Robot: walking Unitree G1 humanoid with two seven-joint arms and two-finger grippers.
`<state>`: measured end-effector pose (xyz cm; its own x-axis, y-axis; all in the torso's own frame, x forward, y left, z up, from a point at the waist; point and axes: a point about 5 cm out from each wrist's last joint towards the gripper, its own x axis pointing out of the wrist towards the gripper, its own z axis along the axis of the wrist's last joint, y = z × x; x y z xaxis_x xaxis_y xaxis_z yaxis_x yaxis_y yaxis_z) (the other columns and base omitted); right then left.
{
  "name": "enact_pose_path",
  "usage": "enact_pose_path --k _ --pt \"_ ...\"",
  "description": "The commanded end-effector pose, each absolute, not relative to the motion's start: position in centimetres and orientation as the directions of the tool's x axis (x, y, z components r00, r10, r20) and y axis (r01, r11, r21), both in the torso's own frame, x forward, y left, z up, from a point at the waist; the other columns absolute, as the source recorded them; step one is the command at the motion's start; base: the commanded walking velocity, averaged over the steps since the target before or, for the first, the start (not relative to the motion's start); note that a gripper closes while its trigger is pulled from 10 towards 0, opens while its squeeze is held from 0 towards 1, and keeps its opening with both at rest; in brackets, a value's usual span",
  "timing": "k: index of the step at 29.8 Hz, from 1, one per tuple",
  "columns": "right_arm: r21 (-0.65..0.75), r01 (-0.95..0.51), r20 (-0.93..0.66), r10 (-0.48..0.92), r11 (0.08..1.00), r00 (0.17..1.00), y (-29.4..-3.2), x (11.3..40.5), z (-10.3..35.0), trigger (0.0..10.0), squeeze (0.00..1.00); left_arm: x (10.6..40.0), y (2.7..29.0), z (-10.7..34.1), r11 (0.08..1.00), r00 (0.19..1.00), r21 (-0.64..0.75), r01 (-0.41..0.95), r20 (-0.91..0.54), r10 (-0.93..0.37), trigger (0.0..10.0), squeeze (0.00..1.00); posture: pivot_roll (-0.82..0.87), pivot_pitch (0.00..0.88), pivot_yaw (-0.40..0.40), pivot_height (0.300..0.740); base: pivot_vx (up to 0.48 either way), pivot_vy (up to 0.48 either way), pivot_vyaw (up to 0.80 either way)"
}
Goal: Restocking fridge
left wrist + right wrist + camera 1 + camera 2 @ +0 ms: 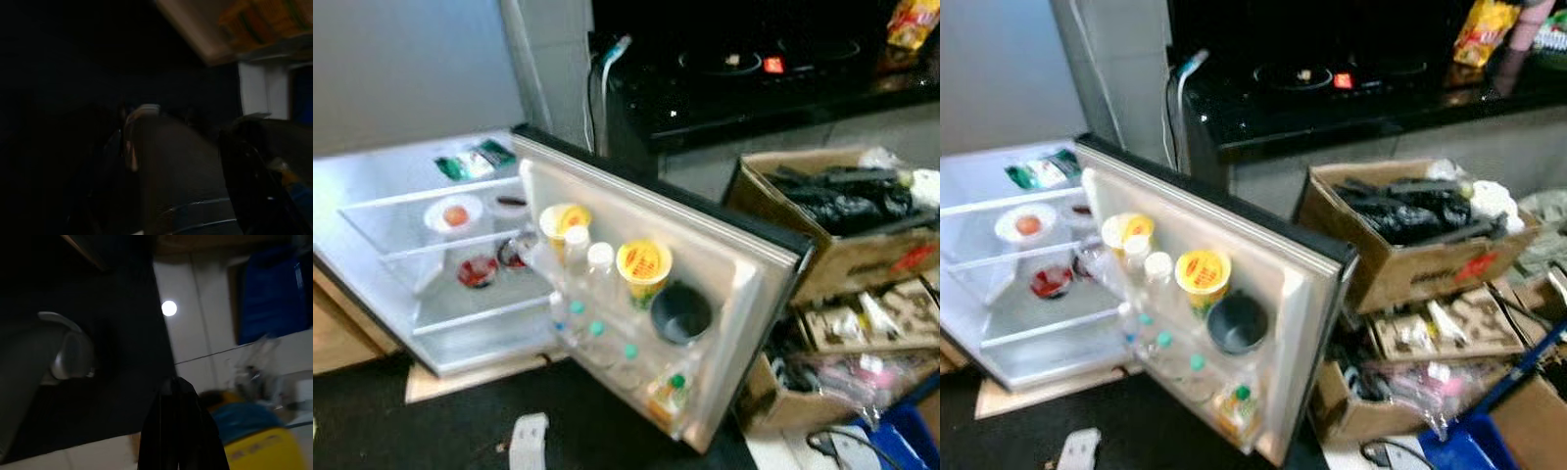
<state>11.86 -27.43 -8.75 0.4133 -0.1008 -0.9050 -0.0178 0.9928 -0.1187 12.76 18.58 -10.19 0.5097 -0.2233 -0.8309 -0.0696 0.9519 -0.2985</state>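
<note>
- The small fridge (372, 196) stands low at the robot's left, its cavity facing the robot, the white interior lit.
- The fridge door (744, 294) is swung wide open; its long edge runs from the hinge in the upper left of the eye views out toward the lower right, inner face turned to the camera.
- Door racks hold a row of clear bottles (599, 269) standing upright with white and teal caps, two yellow-lidded cups (643, 262), a dark empty cup (681, 313), and a green-capped bottle (672, 390) at the outer end.
- Inside, a white bowl with an orange fruit (454, 214) sits on a glass shelf; a red-topped container (477, 270) sits on the shelf below; a green packet (470, 162) lies at the top.
- Just beyond the door's free edge stand open cardboard boxes (1410, 245) crowded with black bags and clutter, close beside the door.
- A black counter with a stove top (1332, 78) runs behind, a cable (1180, 88) hanging down its left end.
- Left gripper (195, 176): the wrist view is very dark; two dark fingers are apart, nothing seen between them.
- Right gripper (178, 431): fingers pressed together over a pale floor, holding nothing; a yellow and blue object (254, 435) lies blurred beside it.
</note>
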Motion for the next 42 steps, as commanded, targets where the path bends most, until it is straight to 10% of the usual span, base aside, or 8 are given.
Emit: enact_pose_path --k 1,22,42 --pt "-0.107 -0.028 -0.908 -0.086 0.994 0.411 -27.02 11.81 -8.90 10.0 0.00 12.56 19.08 -10.20 0.956 0.504 -0.284 -0.070 -0.838 -0.212 10.0 0.00 -0.04 0.000 -0.019 0.740 0.000 0.000 0.79" --pt "-0.100 -0.025 -0.909 -0.081 0.995 0.408 -26.79 11.81 -8.99 10.0 0.00 12.74 18.55 -10.18 0.944 0.505 -0.321 -0.074 -0.828 -0.242 10.0 0.00 -0.04 0.004 -0.007 0.740 0.000 0.000 0.79" --pt "-0.121 -0.009 -0.909 -0.107 0.993 0.402 -26.41 12.29 -9.05 10.0 0.00 12.60 18.87 -10.25 0.957 0.494 -0.283 -0.068 -0.842 -0.214 10.0 0.00 -0.03 0.008 0.000 0.740 0.000 -0.146 0.00"
